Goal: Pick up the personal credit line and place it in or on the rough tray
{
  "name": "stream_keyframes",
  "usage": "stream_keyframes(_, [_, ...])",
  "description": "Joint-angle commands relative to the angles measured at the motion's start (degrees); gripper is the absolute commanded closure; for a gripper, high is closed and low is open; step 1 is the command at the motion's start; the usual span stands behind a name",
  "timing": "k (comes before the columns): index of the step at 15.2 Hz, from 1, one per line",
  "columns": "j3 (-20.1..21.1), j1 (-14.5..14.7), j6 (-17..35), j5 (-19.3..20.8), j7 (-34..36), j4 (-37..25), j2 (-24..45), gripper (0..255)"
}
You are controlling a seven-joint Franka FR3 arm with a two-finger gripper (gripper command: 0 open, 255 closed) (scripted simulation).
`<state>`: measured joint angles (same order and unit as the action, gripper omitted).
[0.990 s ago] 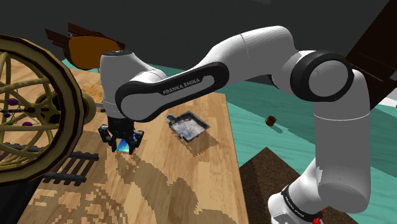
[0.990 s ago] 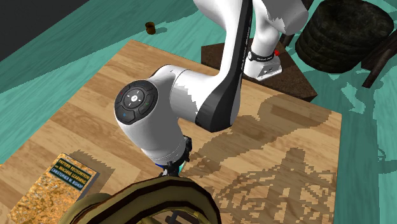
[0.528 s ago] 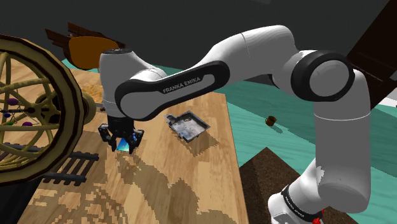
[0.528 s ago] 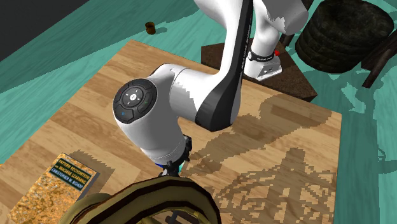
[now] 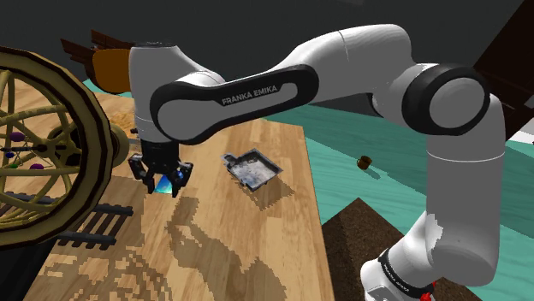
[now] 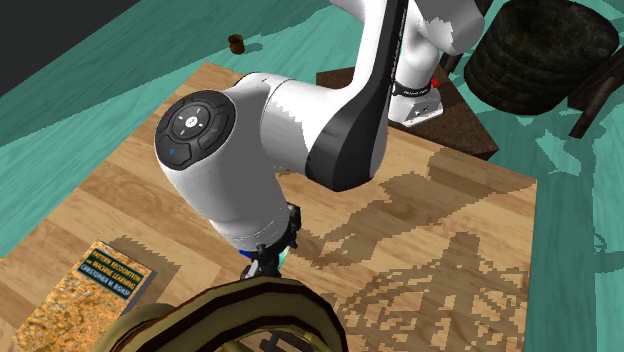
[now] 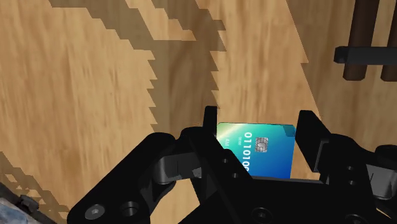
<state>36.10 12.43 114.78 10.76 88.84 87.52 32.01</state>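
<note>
- Your all-black two-finger gripper [image 7: 259,124] is clenched on the blue-green credit card with a metal chip and white digits [image 7: 257,156]. In the wrist view one finger [image 7: 210,121] presses each side edge of the card, and its printed face is turned towards the camera.
- In the shoulder view you can see the gripper [image 5: 160,178] pointing down over the light wooden tabletop [image 5: 257,239], with a sliver of the blue card [image 5: 163,184] showing between its fingers. Whether the card's lower edge touches the wood you cannot tell.
- The grey, rough-surfaced square tray with a raised rim [image 5: 253,168] lies flat on the same tabletop. It sits on the shoulder view's right of the gripper, near it but apart from it.
- A large olive-gold spoked wheel [image 5: 34,128] stands on the shoulder view's left, close beside the gripper. A dark piece of toy rail track [image 5: 94,224] lies on the table at its foot.
- In the second exterior view the gripper [image 6: 265,262] hangs just above the wheel's rim [image 6: 250,315], under the white wrist joint. A yellow-and-blue paperback book [image 6: 95,290] lies flat on the table, well apart from it.
- A small brown cup [image 5: 364,162] stands on the teal floor beyond the table's edge.
</note>
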Motion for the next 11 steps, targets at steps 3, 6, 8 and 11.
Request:
stream_keyframes(3, [0.37, 0.03, -2.71, -0.52, -0.07, -1.98, -0.84, 255])
stream_keyframes(6, [0.62, 0.07, -4.71, -0.87, -0.12, -3.50, -1.41, 255])
stream_keyframes(8, [0.76, 0.13, -6.07, -1.07, -0.13, -4.61, -1.74, 255])
stream_keyframes(11, [0.95, 0.27, -8.17, -1.31, -0.13, -6.42, -2.13, 255])
